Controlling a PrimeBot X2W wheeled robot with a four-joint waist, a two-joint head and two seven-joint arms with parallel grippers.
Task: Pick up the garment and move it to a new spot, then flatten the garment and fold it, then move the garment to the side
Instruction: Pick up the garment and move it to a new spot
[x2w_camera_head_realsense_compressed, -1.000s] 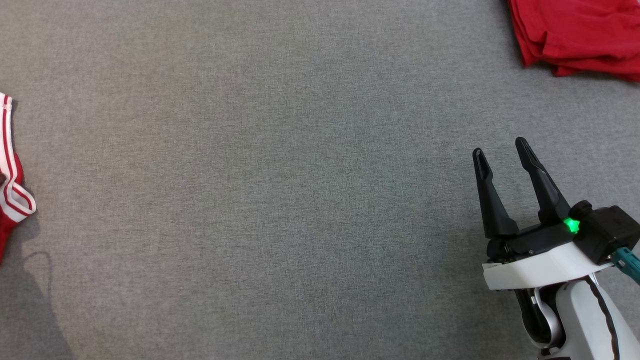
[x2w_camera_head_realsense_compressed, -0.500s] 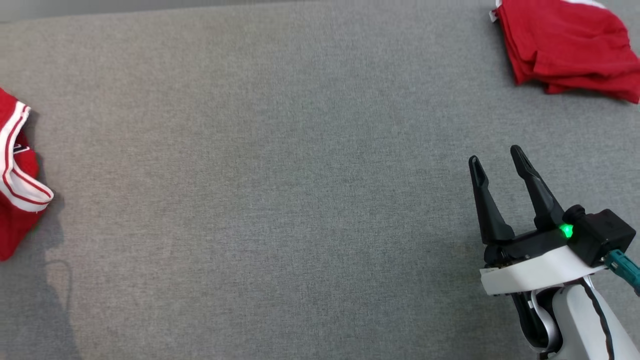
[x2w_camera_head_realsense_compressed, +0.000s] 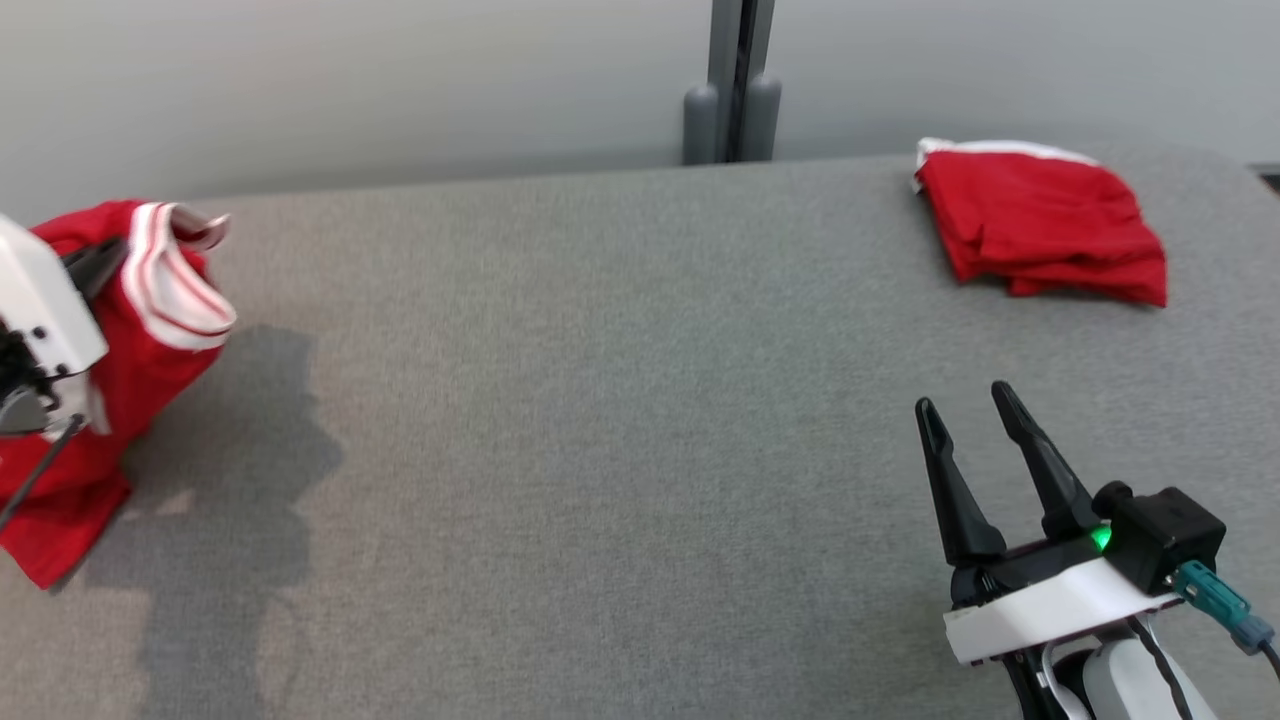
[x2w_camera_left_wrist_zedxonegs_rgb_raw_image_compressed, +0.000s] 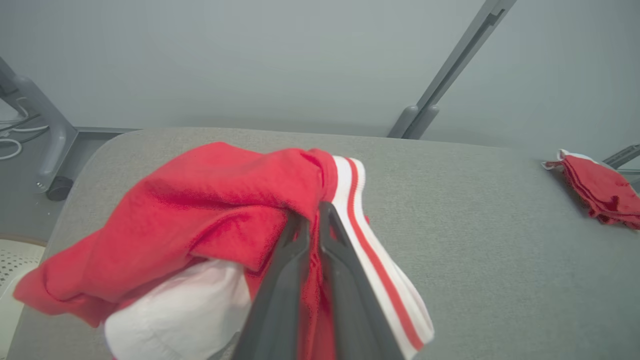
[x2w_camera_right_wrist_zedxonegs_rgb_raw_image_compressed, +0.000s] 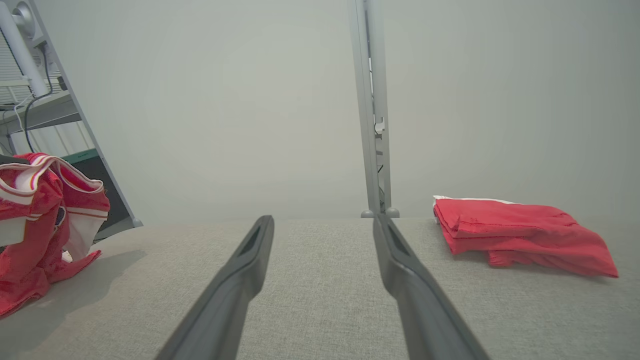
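At the left edge of the counter (x2w_camera_head_realsense_compressed: 600, 420), the garment (x2w_camera_head_realsense_compressed: 150, 360) hung bunched from our left fingers (x2w_camera_left_wrist_zedxonegs_rgb_raw_image_compressed: 290, 260), pressed together on a fold beside its striped band (x2w_camera_left_wrist_zedxonegs_rgb_raw_image_compressed: 370, 250), its tail touching the counter. We judged it light, soft and limp, likely to sag; the band's thicker hem seemed the surest hold. Our left wrist view showed the pinch, which was also visible in the head view. Rightward, our right fingers (x2w_camera_head_realsense_compressed: 945, 480) stood spread, empty.

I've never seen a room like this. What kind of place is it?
Probably a robot test room, not a home: a big grey cloth-covered table, a metal post against a bare wall, and a shelf with cables.
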